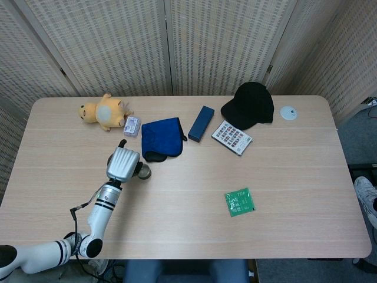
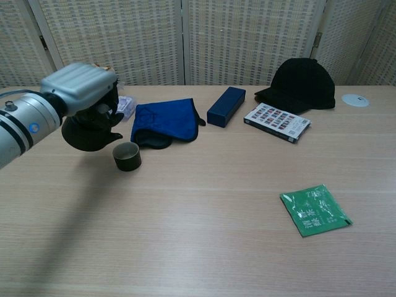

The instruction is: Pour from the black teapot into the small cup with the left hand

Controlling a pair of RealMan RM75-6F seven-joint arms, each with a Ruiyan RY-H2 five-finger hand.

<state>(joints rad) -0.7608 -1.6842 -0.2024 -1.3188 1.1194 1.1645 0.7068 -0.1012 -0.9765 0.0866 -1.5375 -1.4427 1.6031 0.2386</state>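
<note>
Head view: left hand (image 1: 122, 163) covers the teapot, cup (image 1: 144, 172) just right of it on the tabletop (image 1: 283, 177). Chest view: left hand (image 2: 83, 93) clamped on the teapot (image 2: 88, 131), held off the tabletop (spout toward cup (image 2: 127, 156)), just left of the cup.

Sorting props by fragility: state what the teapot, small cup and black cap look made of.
Teapot: matte black, likely cast iron or dark ceramic; no gloss.
Small cup: dark olive glaze, probably ceramic; rim faintly shiny.
Black cap: soft fabric, dull and slightly slumped.
</note>
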